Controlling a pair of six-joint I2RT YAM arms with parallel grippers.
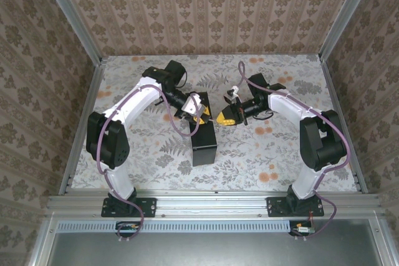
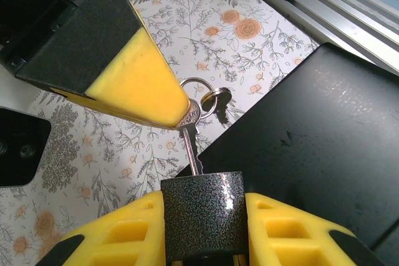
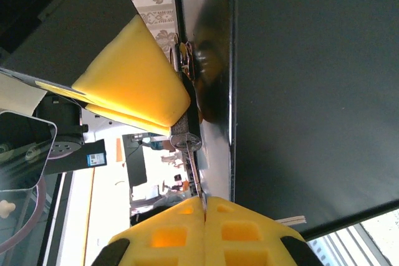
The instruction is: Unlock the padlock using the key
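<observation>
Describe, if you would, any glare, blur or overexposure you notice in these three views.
Left wrist view: a small glare spot on the speckled dark-grey metal padlock; slim silver key sharp. Right wrist view: the room at lower left is blown out, the glossy black box carries a warm reflection. Top view: even light, soft shadows.

The silver key [image 2: 189, 136] touches, tip-first, the end of the dark speckled padlock [image 2: 202, 215].

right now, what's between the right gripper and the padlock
The key: pinched by the right gripper, its blade reaches the padlock. The left wrist view shows it.
</observation>
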